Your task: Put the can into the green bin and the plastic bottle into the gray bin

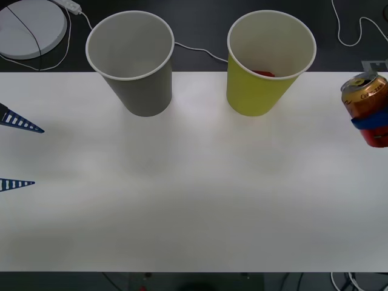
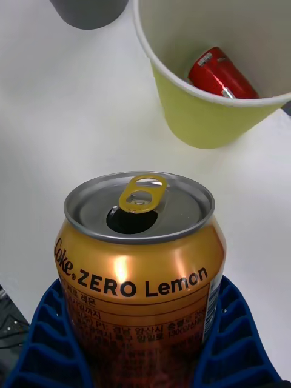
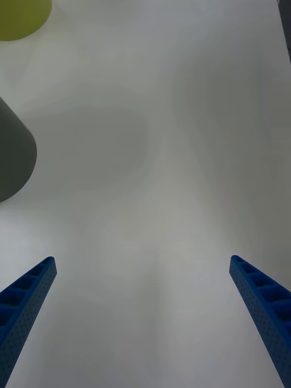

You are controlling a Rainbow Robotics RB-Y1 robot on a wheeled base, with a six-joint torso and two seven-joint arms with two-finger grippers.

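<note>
My right gripper (image 1: pixel 373 127) is shut on the orange and red can (image 1: pixel 365 102) at the table's right edge, to the right of the green bin (image 1: pixel 267 85). From the right wrist the can (image 2: pixel 142 273) stands upright between the blue fingers (image 2: pixel 42 345), its tab open. A red can (image 2: pixel 221 76) lies inside the green bin (image 2: pixel 200 115). The gray bin (image 1: pixel 136 79) stands to the left of the green one. My left gripper (image 1: pixel 18 151) waits open at the table's left edge, above bare table. The plastic bottle is out of view.
A white round device (image 1: pixel 30 27) with cables lies behind the table (image 1: pixel 194 206) at the far left. A white cable (image 1: pixel 351 33) runs at the far right. In the left wrist view the gray bin (image 3: pixel 15 157) and the green bin (image 3: pixel 21 15) sit ahead of the open fingers (image 3: pixel 27 303).
</note>
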